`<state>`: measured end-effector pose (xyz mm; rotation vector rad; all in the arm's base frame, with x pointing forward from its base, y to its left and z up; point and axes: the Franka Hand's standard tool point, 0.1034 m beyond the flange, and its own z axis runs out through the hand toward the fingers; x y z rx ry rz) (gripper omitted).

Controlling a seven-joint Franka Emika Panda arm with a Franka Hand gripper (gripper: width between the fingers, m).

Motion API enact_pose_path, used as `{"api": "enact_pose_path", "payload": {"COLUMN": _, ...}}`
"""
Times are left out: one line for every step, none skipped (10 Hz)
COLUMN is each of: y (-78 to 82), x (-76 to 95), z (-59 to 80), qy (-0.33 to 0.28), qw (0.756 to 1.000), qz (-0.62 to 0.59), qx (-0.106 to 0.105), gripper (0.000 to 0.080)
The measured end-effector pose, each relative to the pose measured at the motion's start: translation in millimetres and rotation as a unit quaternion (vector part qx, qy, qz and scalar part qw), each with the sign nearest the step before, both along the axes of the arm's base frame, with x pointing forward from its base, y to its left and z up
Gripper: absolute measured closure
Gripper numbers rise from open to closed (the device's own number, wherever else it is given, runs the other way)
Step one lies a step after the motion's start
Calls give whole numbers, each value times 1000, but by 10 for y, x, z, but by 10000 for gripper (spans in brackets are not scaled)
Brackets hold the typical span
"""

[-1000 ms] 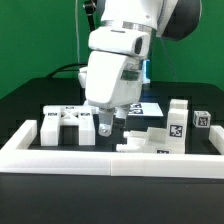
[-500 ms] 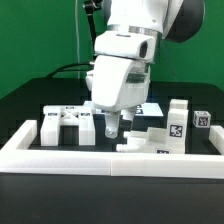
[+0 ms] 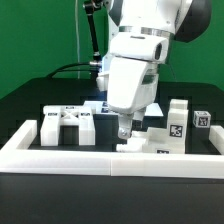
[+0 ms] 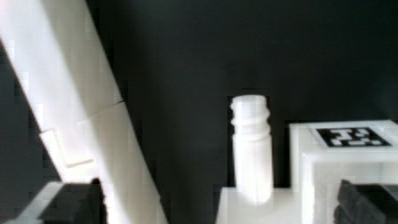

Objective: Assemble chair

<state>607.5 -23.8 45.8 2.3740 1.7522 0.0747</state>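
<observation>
Exterior view: arm point(image 3: 138, 70) has slid to the exterior view's right, off the bracket piece point(image 3: 68, 125).
Jaws: spread, empty; a post point(image 4: 254, 150) shows between them.
Meaning: probably lining up a post pickup.

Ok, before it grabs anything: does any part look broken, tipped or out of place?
Nothing stands out. The loose white chair parts sit inside the border wall, none visibly damaged, and the open pincer holds nothing.
</observation>
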Motion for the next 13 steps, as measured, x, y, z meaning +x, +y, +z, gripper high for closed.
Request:
{"api": "enact_pose_path", "payload": {"y": 45, "x": -34, "z": -21, "qy": 3, "qw": 1000, "qz": 2, "qx": 1, "gripper": 151}}
{"api": "enact_pose_path", "payload": {"y": 58, "x": -20, "z": -15, "qy": -1, "qw": 1000, "qz": 27, "qx": 2, "gripper": 151}}
{"api": "enact_pose_path", "payload": {"y": -45, "x": -1, "z": 5, "qy": -15, "qw": 999, "qz": 50, "qx": 6, "gripper": 151}}
{"api": "enact_pose_path", "payload": {"y": -106, "x": -3, "z": -5, "qy": -22, "qw": 998, "qz": 62, "qx": 13, "gripper": 151}}
{"api": "enact_pose_path", "payload": {"y": -104, "x": -7, "z": -17, "qy": -22, "qw": 997, "qz": 70, "qx": 23, "gripper": 151}}
{"api": "enact_pose_path", "payload": {"y": -153, "x": -10, "z": -25, "qy": -21, "qw": 995, "qz": 87, "qx": 32, "gripper": 151}}
{"api": "enact_pose_path", "payload": {"y": -221, "x": -13, "z": -32, "qy": -22, "qw": 994, "qz": 93, "qx": 43, "gripper": 151}}
{"api": "enact_pose_path", "payload": {"y": -254, "x": -14, "z": -33, "qy": -24, "qw": 995, "qz": 85, "qx": 56, "gripper": 151}}
{"api": "enact_pose_path", "payload": {"y": -239, "x": -14, "z": -33, "qy": -25, "qw": 995, "qz": 82, "qx": 58, "gripper": 151}}
{"api": "enact_pose_path", "payload": {"y": -240, "x": -15, "z": -35, "qy": -25, "qw": 995, "qz": 82, "qx": 58, "gripper": 151}}
{"api": "enact_pose_path", "payload": {"y": -235, "x": -14, "z": -33, "qy": -25, "qw": 995, "qz": 80, "qx": 59, "gripper": 151}}
{"api": "enact_pose_path", "payload": {"y": -132, "x": -17, "z": -6, "qy": -29, "qw": 996, "qz": 53, "qx": 64, "gripper": 151}}
{"api": "enact_pose_path", "payload": {"y": 31, "x": -18, "z": -1, "qy": -28, "qw": 997, "qz": 32, "qx": 71, "gripper": 151}}
